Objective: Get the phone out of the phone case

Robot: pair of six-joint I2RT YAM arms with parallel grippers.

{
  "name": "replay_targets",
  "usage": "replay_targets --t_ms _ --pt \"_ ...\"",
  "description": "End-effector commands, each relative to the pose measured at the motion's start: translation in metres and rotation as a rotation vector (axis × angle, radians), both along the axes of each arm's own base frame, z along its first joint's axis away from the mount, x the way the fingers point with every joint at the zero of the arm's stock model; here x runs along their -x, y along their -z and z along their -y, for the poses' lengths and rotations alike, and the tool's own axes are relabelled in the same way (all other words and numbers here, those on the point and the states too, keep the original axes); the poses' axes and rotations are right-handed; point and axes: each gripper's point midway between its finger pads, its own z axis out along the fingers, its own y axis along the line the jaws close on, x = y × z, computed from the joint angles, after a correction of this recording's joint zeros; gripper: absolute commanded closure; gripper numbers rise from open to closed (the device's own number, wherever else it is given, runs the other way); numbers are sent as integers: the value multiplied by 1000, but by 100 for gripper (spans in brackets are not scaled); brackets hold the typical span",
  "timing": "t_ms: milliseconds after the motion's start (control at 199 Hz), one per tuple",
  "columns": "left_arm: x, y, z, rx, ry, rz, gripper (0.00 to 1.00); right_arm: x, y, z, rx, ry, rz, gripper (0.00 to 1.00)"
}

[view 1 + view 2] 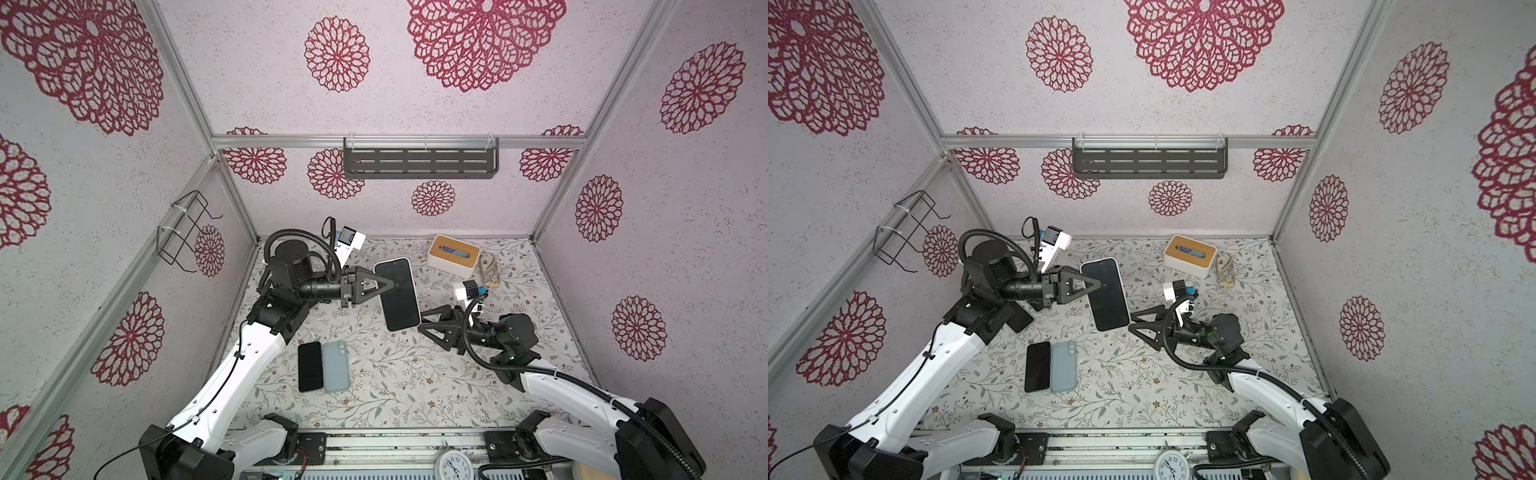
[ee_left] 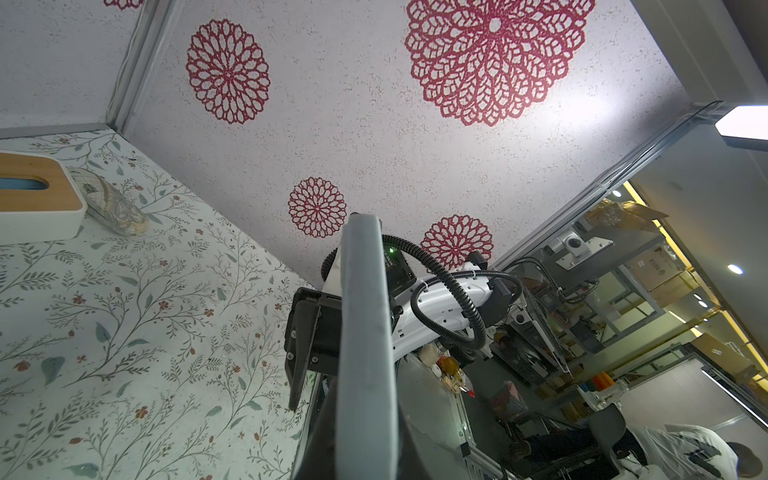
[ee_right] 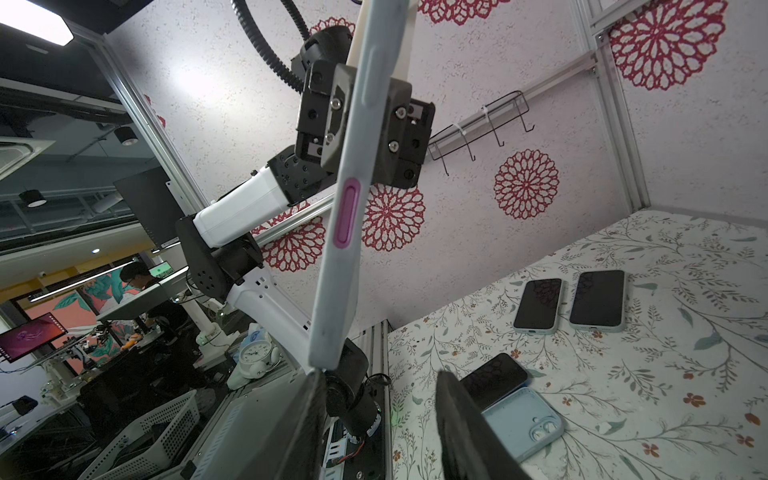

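A phone [image 1: 399, 299] [image 1: 1106, 299] with a dark screen sits in a pale case and hangs in the air over the middle of the table. My left gripper [image 1: 390, 284] [image 1: 1099, 284] is shut on its left long edge. Edge on, the phone case [image 3: 345, 249] [image 2: 365, 332] shows a pink side button. My right gripper [image 1: 420, 322] [image 1: 1130, 323] is at the phone's lower right corner with its jaws apart. In the right wrist view the case's corner meets one fingertip [image 3: 316, 376], and nothing is clamped between the fingers.
A bare black phone [image 1: 310, 367] and an empty light blue case [image 1: 336, 366] lie side by side on the floral table. Two more phones [image 3: 538, 305] lie farther left. A wood-lidded tissue box [image 1: 453, 255] stands at the back. A clock [image 1: 453, 465] sits at the front rail.
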Motion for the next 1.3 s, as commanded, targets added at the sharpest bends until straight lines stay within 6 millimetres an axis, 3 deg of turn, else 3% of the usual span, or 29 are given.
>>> replay_targets --t_ms 0,151,332,854,1155,1296 --pt "3 -10 -1 16 2 57 100 17 -39 9 -95 -18 127 48" --pt "0 -5 0 -14 -6 52 100 17 -34 11 -55 16 139 46" --pt "-2 -2 0 -29 -9 57 100 16 -34 6 -29 -5 130 55" --pt "4 -4 -1 -40 -4 63 100 13 -20 -7 65 -44 124 67" --pt "3 -5 -1 -41 -3 67 100 18 -21 -7 64 -70 141 82" --pt "3 -4 -1 -43 0 63 100 22 -24 -8 61 -90 169 95"
